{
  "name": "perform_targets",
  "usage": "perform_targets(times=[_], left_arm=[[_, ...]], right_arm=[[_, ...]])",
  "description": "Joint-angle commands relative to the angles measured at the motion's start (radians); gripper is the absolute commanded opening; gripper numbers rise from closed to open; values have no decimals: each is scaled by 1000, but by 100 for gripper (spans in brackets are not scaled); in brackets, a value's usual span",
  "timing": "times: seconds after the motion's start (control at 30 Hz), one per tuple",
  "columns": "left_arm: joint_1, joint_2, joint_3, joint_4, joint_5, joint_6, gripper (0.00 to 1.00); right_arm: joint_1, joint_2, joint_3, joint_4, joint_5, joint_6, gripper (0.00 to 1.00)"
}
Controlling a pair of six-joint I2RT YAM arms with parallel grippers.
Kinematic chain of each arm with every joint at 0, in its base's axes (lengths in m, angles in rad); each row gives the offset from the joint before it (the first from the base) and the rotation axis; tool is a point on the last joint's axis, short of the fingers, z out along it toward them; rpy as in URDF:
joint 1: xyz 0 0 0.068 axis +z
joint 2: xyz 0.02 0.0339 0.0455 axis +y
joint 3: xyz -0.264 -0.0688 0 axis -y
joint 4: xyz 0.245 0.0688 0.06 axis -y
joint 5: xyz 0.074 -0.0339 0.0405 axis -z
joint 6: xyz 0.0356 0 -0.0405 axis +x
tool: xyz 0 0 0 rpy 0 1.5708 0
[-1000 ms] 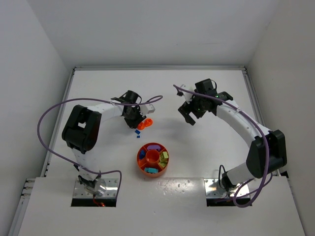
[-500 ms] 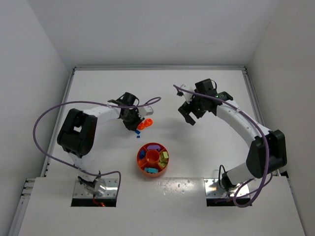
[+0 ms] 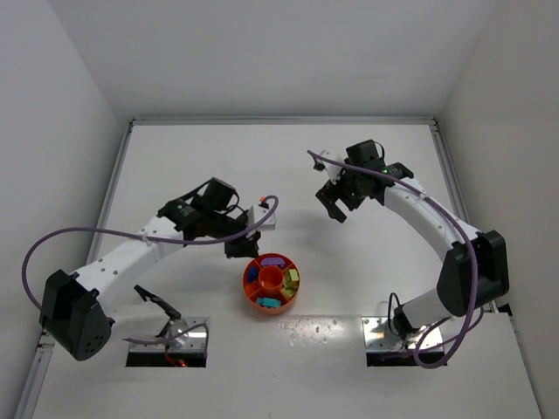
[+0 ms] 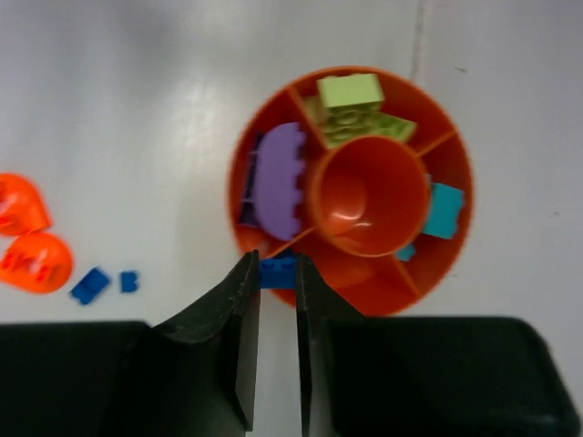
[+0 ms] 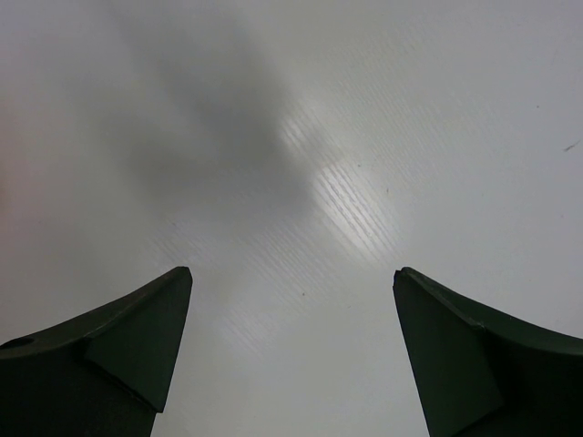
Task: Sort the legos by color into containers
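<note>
- From the top, the left gripper (image 3: 238,248) is high over the white table (image 3: 192,157), just beside the upper left edge of the round orange-red tray (image 3: 258,303).
- The tray sits near the front of the table, between the 2 arms.
- Inside it, a purple brick (image 3: 273,259) lies at the back, a yellow-green one (image 3: 291,278) on the right, a teal one (image 3: 269,302) at the front and a blue one (image 3: 251,275) on the left.
- The right gripper (image 3: 333,208) hangs over bare table, well apart from the tray, with its jaws apart.
- In the left wrist view, the left gripper (image 4: 276,264) is squeezed nearly closed, and it pinches 1 blue brick (image 4: 278,273) between its tips.
- That brick is right over the near rim of the tray (image 4: 448,159).
- The purple brick (image 4: 278,180) lies in the pocket just past the held brick.
- The yellow-green bricks (image 4: 351,105) fill the far pocket, and a teal brick (image 4: 444,211) lies in the pocket on the right.
- The centre cup (image 4: 364,196) holds nothing.
- On the table (image 4: 137,109) to the left lie 2 small blue bricks (image 4: 89,285), and past them 2 rounded orange-red pieces (image 4: 35,262).
- In the right wrist view, the right gripper (image 5: 291,270) is spread wide and holds nothing.
- Its 2 dark fingers (image 5: 118,346) frame only the white table (image 5: 364,137).
</note>
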State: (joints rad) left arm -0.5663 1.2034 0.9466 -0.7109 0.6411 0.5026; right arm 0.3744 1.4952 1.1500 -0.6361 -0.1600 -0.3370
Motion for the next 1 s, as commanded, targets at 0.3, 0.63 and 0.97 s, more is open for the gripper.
perform_targets(times=[0.3, 0.63, 0.97], left_arm=[[-191, -74, -43, -67, 23, -65, 8], [-191, -51, -14, -121, -12, -19, 9], [-181, -21, 27, -170, -87, 40, 15]], right_arm=[[-5, -46, 24, 21, -29, -4, 92], [-5, -64, 5, 21, -29, -4, 92], [-5, -64, 5, 21, -29, -4, 92]])
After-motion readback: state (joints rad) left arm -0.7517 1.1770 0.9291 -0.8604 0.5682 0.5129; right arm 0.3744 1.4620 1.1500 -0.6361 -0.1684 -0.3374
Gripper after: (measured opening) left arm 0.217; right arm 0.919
